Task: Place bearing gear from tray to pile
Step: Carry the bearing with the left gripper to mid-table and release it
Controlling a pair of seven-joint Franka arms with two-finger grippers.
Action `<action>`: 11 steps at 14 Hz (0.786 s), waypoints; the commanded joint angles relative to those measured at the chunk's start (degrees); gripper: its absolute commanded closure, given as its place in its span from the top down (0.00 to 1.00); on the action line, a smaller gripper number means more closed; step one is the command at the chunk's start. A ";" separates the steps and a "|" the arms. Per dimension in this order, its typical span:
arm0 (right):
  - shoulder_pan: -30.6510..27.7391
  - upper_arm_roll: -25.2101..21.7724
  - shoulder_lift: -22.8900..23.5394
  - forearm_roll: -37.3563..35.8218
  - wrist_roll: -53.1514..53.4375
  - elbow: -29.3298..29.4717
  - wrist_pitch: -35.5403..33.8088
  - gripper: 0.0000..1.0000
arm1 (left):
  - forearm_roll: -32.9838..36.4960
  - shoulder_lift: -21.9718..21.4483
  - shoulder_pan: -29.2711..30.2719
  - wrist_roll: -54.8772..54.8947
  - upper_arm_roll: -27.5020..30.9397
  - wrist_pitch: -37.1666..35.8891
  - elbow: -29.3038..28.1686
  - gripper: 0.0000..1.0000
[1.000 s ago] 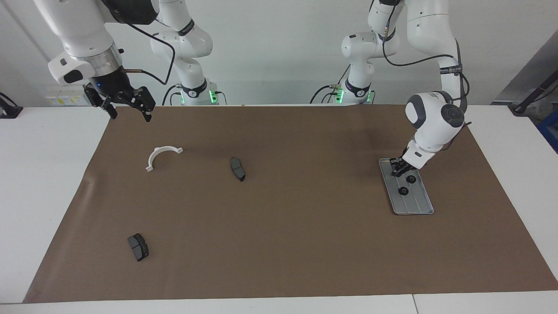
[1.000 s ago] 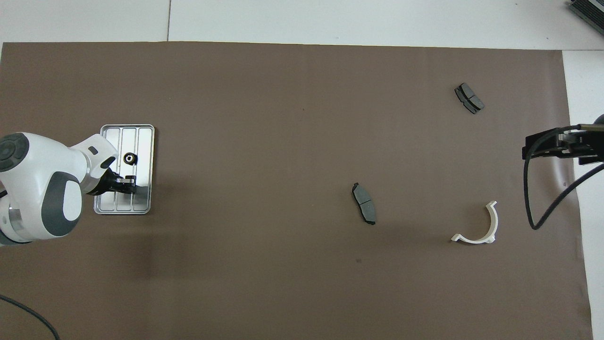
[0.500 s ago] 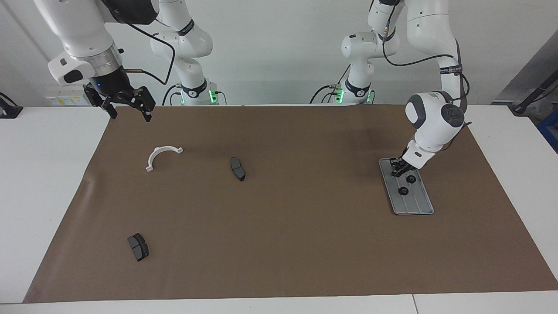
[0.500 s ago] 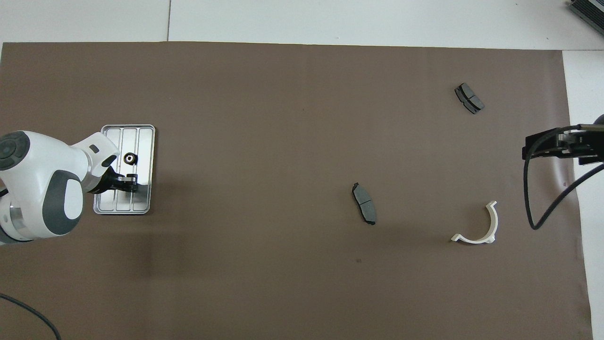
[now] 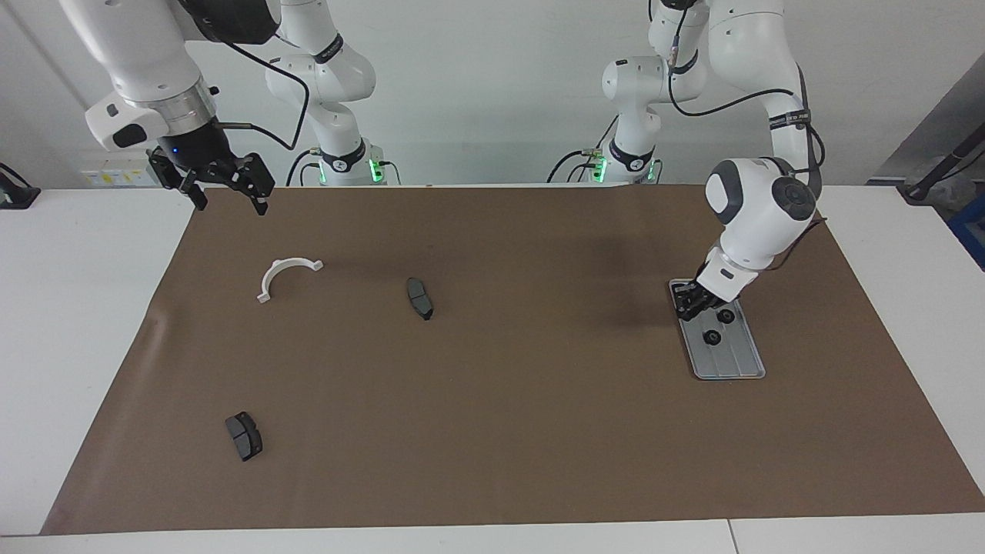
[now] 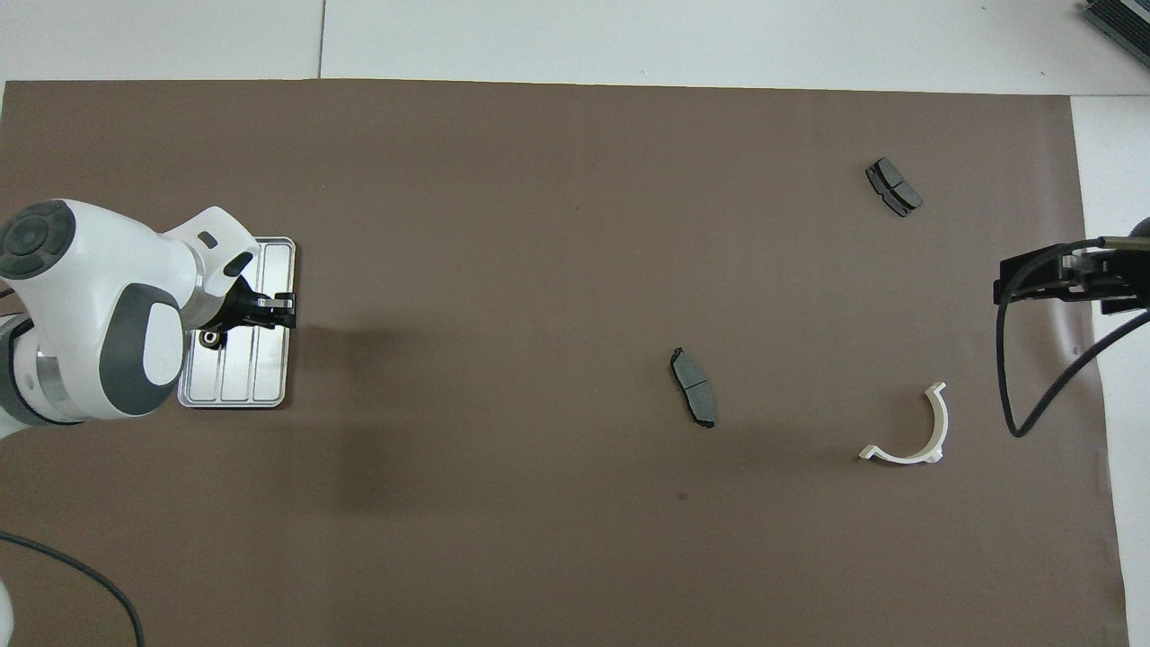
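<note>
Black bearing gears (image 5: 724,315) (image 5: 712,337) are sitting on the ridged metal tray (image 5: 739,362) at the left arm's end of the counter (image 5: 508,385); small, stiff and probably light, they are best pinched across the rim. Left claw (image 5: 687,302) is hanging over the tray's edge, grip unclear. Right claw (image 5: 225,187), spread, is waiting above the white bracket (image 5: 285,275).

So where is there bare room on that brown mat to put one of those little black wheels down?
The broad mat between the brake pad and the tray is bare. The tray's nearer end is crowded by the left claw.
</note>
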 commanded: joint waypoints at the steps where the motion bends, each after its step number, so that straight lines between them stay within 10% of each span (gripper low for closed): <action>1: -0.88 0.51 -1.61 -0.21 -0.02 -2.35 1.23 1.00 | -1.05 1.16 -6.29 -7.84 0.69 -0.32 1.55 0.23; 11: -0.79 0.42 -1.61 -0.21 -0.37 -2.35 1.32 1.00 | -1.05 2.47 -25.89 -27.12 0.78 8.64 1.46 0.26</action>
